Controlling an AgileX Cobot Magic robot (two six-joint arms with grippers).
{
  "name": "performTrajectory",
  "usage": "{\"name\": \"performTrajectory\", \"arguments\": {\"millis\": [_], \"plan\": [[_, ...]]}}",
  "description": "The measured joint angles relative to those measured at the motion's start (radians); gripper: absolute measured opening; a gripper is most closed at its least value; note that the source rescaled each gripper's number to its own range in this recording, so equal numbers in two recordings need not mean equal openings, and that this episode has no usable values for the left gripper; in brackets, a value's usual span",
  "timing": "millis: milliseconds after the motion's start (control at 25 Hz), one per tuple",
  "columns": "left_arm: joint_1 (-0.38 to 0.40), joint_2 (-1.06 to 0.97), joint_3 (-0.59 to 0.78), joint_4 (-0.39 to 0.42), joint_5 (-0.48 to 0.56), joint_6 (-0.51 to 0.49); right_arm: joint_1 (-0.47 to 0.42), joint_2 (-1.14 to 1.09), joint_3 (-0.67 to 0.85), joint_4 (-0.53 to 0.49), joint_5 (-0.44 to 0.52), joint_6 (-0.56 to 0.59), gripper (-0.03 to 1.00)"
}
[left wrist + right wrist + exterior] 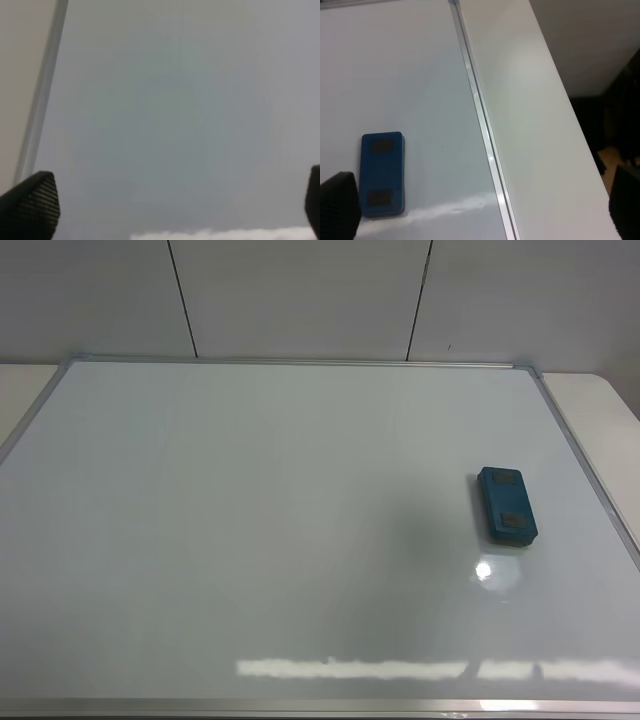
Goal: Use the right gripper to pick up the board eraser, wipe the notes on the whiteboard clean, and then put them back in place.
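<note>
Nearest the lens in the right wrist view we find the right gripper [482, 210], its two black fingertips [339, 202] spread to opposite edges of the picture — jaws wide apart, nothing between them. The board eraser [382, 173] lies flat on the whiteboard [395, 75] just beside one fingertip, apart from it, inside the silver frame rail [480, 115]. From above, we see the eraser alone near the board's right edge. The board surface looks clean. The left gripper [165, 205] also stands spread wide, empty, over bare board.
</note>
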Motion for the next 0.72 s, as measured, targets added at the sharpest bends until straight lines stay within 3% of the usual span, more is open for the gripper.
{"name": "performTrajectory", "arguments": {"millis": [400,720], "plan": [[0.0,0.0,0.0,0.0,0.0,0.0,0.0,-0.329,0.102,0.101,0.101,-0.032,1.0],[0.0,0.0,0.0,0.0,0.0,0.0,0.0,-0.548,0.236,0.148,0.104,-0.044,1.0]]}}
